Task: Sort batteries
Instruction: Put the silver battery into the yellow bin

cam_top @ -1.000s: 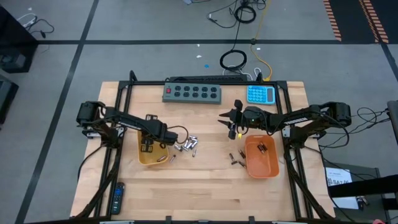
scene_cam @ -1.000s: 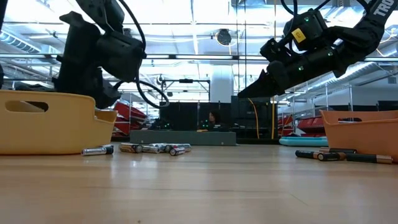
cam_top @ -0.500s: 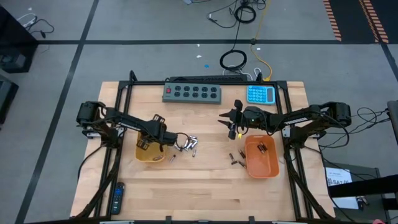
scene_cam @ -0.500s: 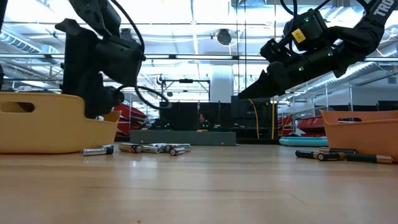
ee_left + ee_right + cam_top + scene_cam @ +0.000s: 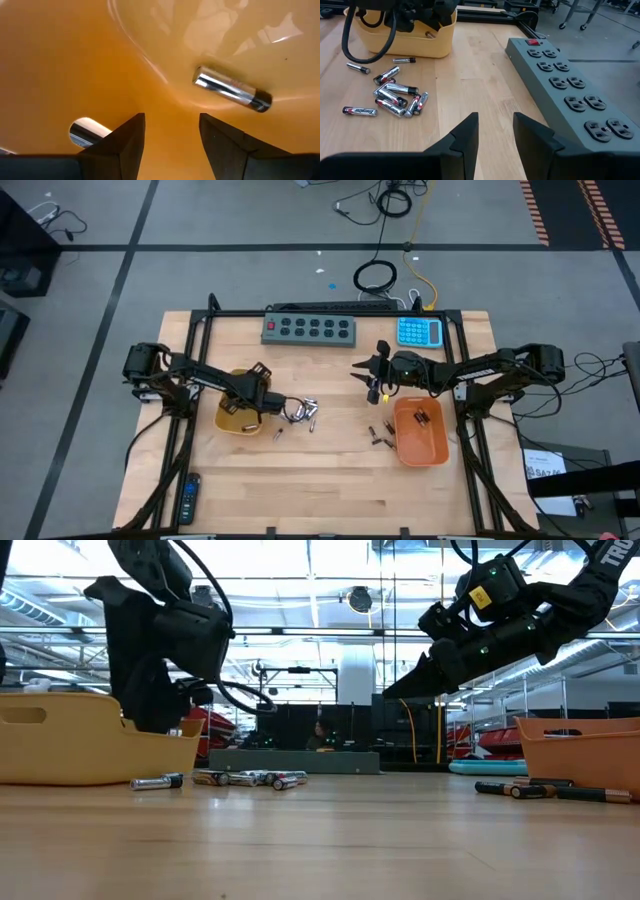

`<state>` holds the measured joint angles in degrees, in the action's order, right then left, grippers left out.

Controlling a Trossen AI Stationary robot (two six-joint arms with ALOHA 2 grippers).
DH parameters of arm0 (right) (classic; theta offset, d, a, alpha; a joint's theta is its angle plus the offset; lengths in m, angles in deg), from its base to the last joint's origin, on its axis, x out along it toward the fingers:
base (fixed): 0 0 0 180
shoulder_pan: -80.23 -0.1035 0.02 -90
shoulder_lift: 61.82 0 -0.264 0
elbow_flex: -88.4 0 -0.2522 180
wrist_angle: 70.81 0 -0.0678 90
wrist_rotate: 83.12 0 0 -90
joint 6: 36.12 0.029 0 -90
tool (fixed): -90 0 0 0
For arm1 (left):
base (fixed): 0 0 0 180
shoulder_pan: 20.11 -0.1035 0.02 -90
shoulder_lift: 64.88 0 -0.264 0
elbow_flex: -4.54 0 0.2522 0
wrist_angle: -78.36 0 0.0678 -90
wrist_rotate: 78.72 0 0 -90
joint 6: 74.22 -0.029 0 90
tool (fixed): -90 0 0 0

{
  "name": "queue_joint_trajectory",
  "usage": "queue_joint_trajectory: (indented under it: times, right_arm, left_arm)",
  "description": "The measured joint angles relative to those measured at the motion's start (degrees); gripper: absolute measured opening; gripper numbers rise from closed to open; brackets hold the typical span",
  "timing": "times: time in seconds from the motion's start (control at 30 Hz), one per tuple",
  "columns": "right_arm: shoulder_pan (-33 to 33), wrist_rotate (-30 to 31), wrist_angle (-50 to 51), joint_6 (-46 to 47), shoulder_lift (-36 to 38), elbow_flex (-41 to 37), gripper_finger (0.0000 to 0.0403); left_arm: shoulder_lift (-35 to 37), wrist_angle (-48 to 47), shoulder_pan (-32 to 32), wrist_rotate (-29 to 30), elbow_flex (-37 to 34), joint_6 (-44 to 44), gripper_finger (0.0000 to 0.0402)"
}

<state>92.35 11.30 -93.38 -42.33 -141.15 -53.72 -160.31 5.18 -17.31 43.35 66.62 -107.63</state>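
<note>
Two silver batteries [image 5: 232, 92] lie in the yellow tray [image 5: 228, 420] near the surface's left edge, under the left end effector [image 5: 170, 142], fingers spread and empty. A silver cluster [image 5: 304, 412] waits mid-surface; dark batteries [image 5: 380, 431] remain beside the orange tray [image 5: 420, 445]. Right end effector [image 5: 495, 135] hovers, spread, empty.

A large industrial hall: taped grey floor [image 5: 200, 220], high ceiling trusses [image 5: 320, 600], racks behind the wooden table [image 5: 330, 470]
</note>
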Motion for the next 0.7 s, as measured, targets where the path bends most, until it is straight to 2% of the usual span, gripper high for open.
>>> queue_joint_trajectory:
  times: [0.17,0.3,0.43,0.7]
  right_arm:
    - [0.0,0.0,0.11,0.58,0.0,0.0,0.0114]
    - [0.0,0.0,0.56,1.07,0.0,0.0,0.0114]
    - [0.0,0.0,0.52,1.07,0.02,0.0,0.0114]
    - [0.0,-0.06,0.46,1.69,0.02,0.0,0.0114]
  left_arm:
    - [0.0,-5.0,0.0,-1.82,0.03,4.35,0.0198]
    - [0.0,-15.36,0.69,-3.49,2.02,10.92,0.0198]
    - [0.0,-20.92,1.97,-4.43,6.43,20.0,0.0198]
    - [0.03,-23.46,2.6,-13.1,17.06,33.21,0.0198]
